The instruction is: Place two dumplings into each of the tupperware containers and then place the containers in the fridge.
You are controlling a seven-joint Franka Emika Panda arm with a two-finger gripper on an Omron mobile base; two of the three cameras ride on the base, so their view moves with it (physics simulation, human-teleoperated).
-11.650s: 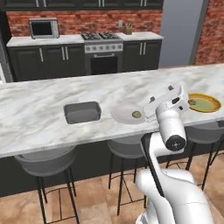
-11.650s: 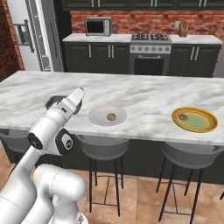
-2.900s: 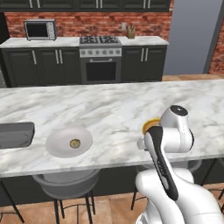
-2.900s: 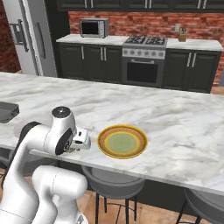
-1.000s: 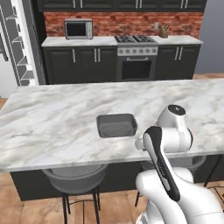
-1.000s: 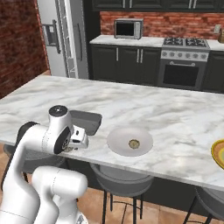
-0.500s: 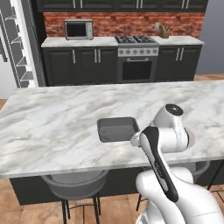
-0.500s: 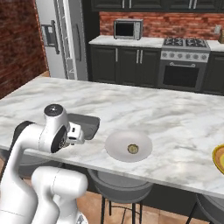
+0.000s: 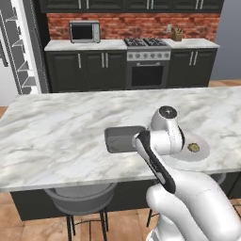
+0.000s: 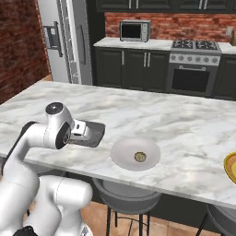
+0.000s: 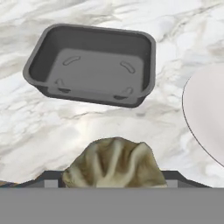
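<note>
A pleated tan dumpling [image 11: 113, 162] sits at the bottom of the hand view, right where the finger tips would rise, so the gripper [image 10: 81, 130] is very likely closed on it, though the tips themselves are hidden behind it and the contact cannot be confirmed; it hangs above the marble counter [image 9: 56, 136], just short of an empty grey tupperware container [image 11: 94, 63] that lies ahead of it. To the right of that tray a round white plate [image 10: 125, 159] carries a second dumpling [image 10: 140, 157], small and hard to read in both base views. The carried dumpling looks soft and light, its folds likely to squash or tear under a hard pinch, so a gentle hold across the fat middle seems best, and a low release into the tray; the tray itself looks stiff and light, with a flared rim that offers a fair place to take hold later. In the left base view the arm covers part of the tray's right end; a yellow-rimmed plate [image 10: 230, 168] is cut off at the right edge of the right base view; the fridge [image 10: 64, 39] stands well apart at the back left.
</note>
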